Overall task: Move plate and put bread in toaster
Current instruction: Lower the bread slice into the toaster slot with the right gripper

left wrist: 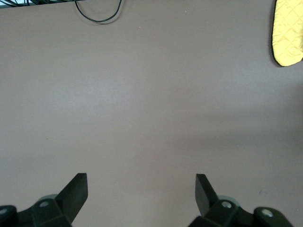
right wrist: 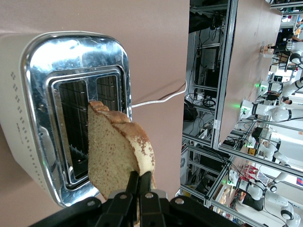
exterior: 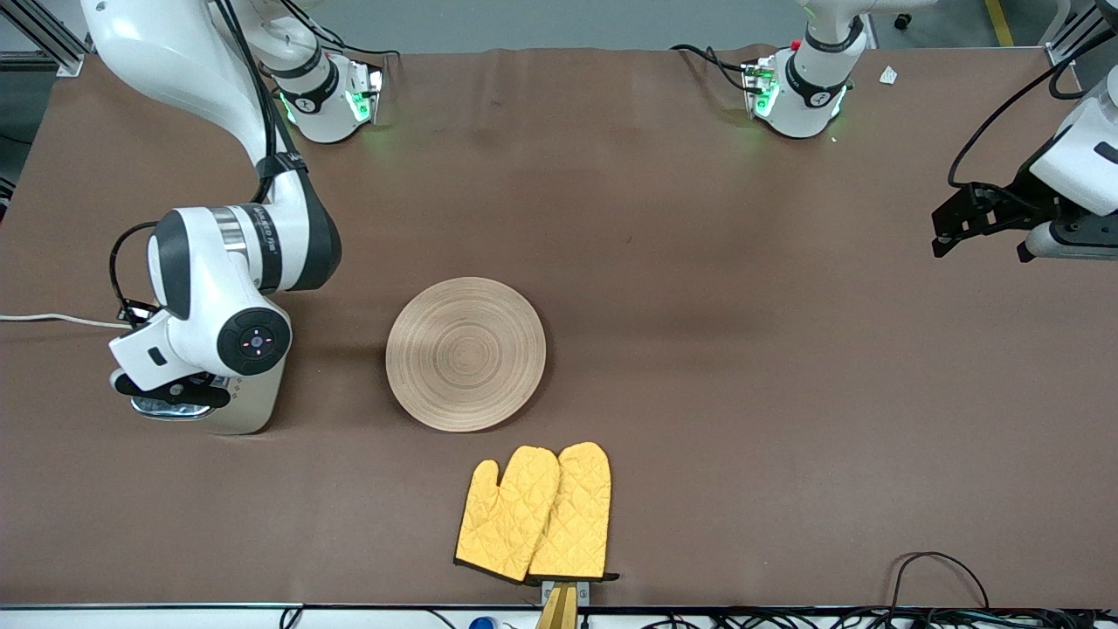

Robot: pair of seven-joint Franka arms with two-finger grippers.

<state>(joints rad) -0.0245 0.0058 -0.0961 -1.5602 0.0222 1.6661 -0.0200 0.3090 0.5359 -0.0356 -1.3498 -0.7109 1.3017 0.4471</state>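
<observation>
The right end effector (right wrist: 138,189) pinched the bread (right wrist: 116,151) upright over the toaster (right wrist: 71,118), its slot directly below; the left end effector (left wrist: 141,191) waited, wide.

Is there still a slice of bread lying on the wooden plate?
No. The plate is bare, and the right gripper holds the bread over the toaster.
</observation>
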